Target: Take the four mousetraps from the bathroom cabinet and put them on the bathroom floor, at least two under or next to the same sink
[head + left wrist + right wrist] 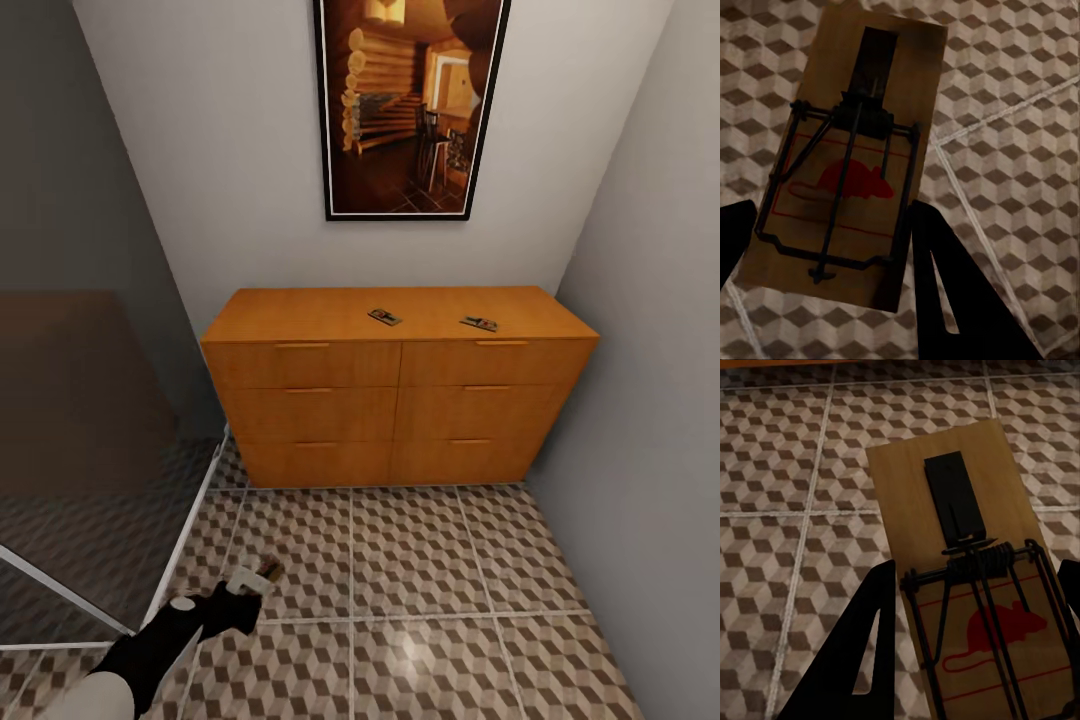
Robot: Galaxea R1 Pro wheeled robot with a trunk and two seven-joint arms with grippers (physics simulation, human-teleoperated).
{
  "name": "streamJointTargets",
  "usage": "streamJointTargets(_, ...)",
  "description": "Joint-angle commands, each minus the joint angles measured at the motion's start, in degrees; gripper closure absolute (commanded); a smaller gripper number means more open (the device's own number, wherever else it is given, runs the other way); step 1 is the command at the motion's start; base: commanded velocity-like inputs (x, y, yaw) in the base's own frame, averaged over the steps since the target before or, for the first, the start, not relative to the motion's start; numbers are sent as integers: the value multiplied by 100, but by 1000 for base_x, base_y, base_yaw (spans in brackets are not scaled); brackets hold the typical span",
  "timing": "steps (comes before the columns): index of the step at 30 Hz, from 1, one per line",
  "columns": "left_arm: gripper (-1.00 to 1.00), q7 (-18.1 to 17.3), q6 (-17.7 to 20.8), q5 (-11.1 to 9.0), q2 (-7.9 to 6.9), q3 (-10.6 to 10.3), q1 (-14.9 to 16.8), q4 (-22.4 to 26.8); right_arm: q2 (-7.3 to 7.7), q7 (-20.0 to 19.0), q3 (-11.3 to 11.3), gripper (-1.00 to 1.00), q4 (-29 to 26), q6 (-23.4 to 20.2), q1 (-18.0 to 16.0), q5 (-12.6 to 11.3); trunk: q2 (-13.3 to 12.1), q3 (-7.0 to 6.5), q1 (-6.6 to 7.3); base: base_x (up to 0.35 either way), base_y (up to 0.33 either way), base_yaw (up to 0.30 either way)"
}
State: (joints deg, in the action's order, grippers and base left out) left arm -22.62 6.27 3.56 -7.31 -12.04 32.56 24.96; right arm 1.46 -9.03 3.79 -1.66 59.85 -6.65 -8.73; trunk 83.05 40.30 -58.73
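Mousetraps [384, 317] [479, 323] lie on cabinet [400, 400]; left hand [825, 255] and right hand [975, 645] each clamp a mousetrap [847, 165] [975, 585] above bathroom floor [450, 580].

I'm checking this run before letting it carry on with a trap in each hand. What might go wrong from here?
1. The left gripper holds its mousetrap above the bathroom floor; released there, it may drop and bounce.
2. The right gripper grips the middle of its mousetrap, which might slip.
3. Two more mousetraps remain on the cabinet, and no sink is in sight, so placement could miss it.
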Motion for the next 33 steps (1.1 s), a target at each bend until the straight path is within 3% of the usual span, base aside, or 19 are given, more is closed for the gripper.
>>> streamJointTargets(1, 100, 17, -62, 43, -4, 3, -8, -203, 7, -55, 37, 100, 0, 15, -3, -70, 3, 4, 0, 0, 0, 0)
streamJointTargets(6, 100, 311, -463, -6, 11, 8, -221, -897, 34, -48, 22, 100, -21, 15, -3, -68, 3, 4, 0, 0, 0, 0)
streamJointTargets(9, 100, 584, -1289, -32, 25, 9, -366, -1269, 56, -12, 18, 100, -57, 15, -3, -68, 3, 4, 0, 0, 0, 0)
streamJointTargets(12, 100, 896, -2644, -44, 35, 11, -448, -1991, 72, 235, 17, 100, -136, 15, -3, -68, 3, 4, 0, 0, 0, 0)
streamJointTargets(15, 100, 999, -3376, -47, 36, 11, -469, -2505, 88, 535, 17, 100, -192, 15, -3, -64, 3, 4, 0, 0, 0, 0)
streamJointTargets(19, 100, 1043, -3862, -55, 22, 16, -548, -2808, 179, 746, 22, 100, -399, 15, -3, -60, 3, 4, 0, 0, 0, 0)
streamJointTargets(26, 100, 1109, -4204, -197, -10, 49, -884, -2910, 604, 812, 25, 100, -978, 15, -3, -59, 3, 4, 0, 0, 0, 0)
streamJointTargets(29, 100, 1117, -4566, -367, -39, 52, -1096, -2916, 804, 798, 25, 100, -1061, 15, -3, -59, 3, 4, 0, 0, 0, 0)
streamJointTargets(33, 100, 1126, -5028, -672, -62, 53, -1343, -2917, 937, 781, 30, 100, -1077, 15, -3, -62, 3, 4, 0, 0, 0, 0)
